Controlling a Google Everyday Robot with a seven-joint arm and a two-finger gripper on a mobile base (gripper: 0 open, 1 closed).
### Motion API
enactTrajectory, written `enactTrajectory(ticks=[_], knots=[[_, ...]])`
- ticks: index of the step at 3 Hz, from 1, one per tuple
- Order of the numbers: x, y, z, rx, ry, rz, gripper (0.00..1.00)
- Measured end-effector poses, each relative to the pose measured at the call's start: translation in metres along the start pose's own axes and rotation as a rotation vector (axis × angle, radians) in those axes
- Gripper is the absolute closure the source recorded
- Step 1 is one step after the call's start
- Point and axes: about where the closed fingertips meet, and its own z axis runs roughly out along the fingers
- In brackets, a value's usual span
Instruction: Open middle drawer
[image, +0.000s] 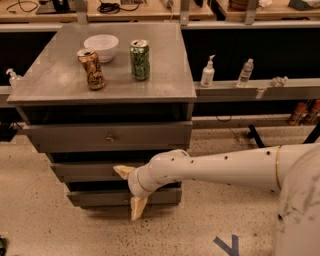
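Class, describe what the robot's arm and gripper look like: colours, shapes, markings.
The arm is a smooth, rounded white tube dotted with small dark holes, with a thin yellowish band near its wide end. The gripper, in front of the middle drawer, has two pale tan, wedge-shaped fingers on a white cylindrical wrist. No cables show.

**A:** What colours are on the cabinet?

**B:** The middle drawer (85, 171) is plain grey, like the cabinet top (60, 80). On the top sit a white bowl (101, 46), a green can (140, 60) and a brown-and-gold patterned can (92, 69).

**A:** And the robot?

**B:** A white arm (225, 167) with small dark dots. Its gripper (129, 190), cream fingers spread, sits before the middle drawer's lower edge. The floor (40, 220) is speckled beige.
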Motion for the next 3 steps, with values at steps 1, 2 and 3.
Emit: enactTrajectory(ticks=[1,2,3], knots=[[0.002,-0.002,0.006,0.013,0.0,-0.003,0.0],[0.013,-0.004,0.016,-0.025,0.058,-0.026,0.0],[0.05,-0.015,0.029,-0.038,0.146,-0.056,0.0]])
